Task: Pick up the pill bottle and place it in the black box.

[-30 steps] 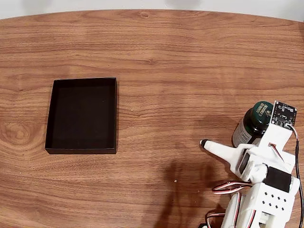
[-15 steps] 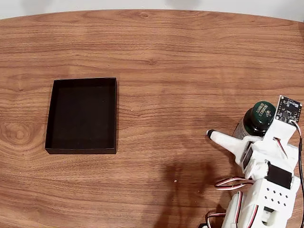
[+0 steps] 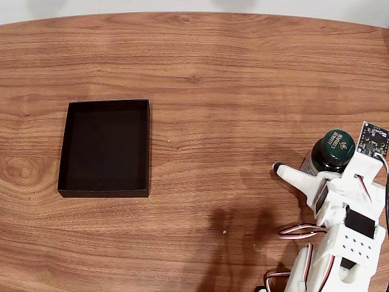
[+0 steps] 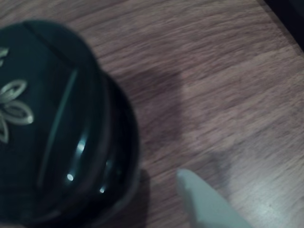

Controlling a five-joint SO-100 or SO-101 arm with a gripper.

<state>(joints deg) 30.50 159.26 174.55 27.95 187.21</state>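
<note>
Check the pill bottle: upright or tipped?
Upright. In the fixed view the pill bottle stands on the table with its round cap facing up; the wrist view also looks down onto the cap.

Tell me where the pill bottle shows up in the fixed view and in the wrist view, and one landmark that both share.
Fixed view: the pill bottle stands upright near the right edge, beside the arm, far right of the black box.
Wrist view: its dark green cap is close up and blurred on the left.
Shared landmark: the white gripper finger, at and at, just beside the bottle.
</note>
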